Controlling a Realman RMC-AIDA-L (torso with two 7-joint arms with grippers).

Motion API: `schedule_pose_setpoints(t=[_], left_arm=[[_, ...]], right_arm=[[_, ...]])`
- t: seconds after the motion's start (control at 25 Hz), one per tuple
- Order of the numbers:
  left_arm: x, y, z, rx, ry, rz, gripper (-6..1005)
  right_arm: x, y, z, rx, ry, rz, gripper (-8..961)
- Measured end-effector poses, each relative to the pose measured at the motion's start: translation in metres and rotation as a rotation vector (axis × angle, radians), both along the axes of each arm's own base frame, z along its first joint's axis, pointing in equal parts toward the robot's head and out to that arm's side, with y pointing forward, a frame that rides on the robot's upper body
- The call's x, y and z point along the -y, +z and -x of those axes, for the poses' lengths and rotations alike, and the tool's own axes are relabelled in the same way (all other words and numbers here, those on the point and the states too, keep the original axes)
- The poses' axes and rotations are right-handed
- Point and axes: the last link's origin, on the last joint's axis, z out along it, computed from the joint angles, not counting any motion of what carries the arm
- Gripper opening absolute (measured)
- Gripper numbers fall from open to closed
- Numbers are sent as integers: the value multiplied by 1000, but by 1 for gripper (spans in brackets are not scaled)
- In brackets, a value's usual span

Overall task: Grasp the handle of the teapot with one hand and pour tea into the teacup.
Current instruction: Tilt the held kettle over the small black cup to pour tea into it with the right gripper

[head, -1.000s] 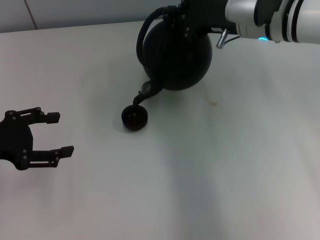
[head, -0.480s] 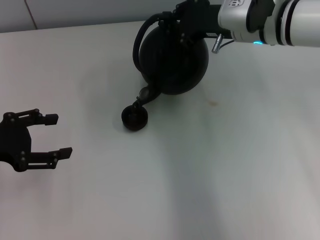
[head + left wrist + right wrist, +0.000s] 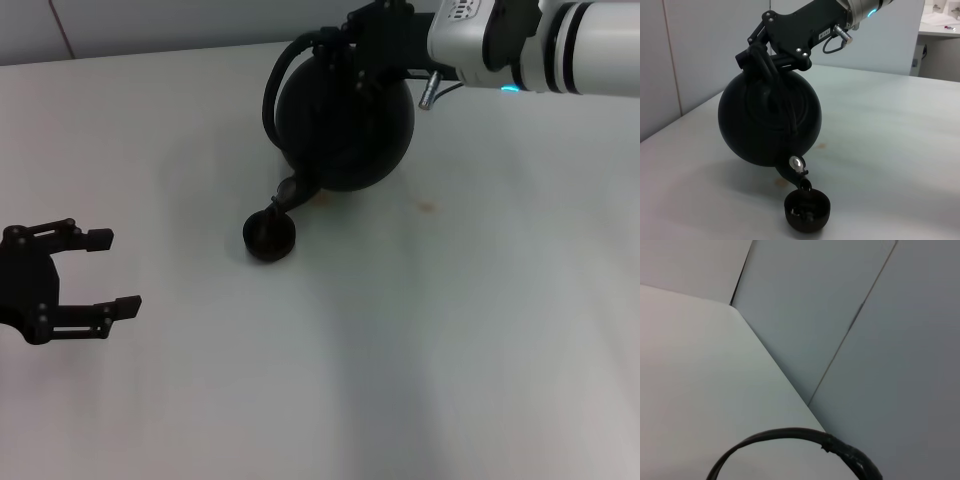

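One arm does the work: the right hand is clamped on the handle of the teapot, which hangs tipped above the white counter, spout down and poised just over the rim of the teacup. The left hand waits well apart near the counter's left edge, its fingers spread wide and empty. Pouring cleanly will likely call for a slow, steady tilt, the spout kept centred above the tiny cup, since even a small sideways drift could send tea onto the counter.
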Motion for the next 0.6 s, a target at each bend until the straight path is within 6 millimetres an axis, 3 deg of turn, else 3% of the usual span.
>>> schedule_pose_setpoints(t=[0.36, 0.6], left_arm=[[0, 0, 0, -1, 0, 0, 860], [0, 0, 0, -1, 0, 0, 860]], right_arm=[[2, 1, -5, -16, -24, -7, 123], [8, 6, -18, -122, -93, -28, 123]])
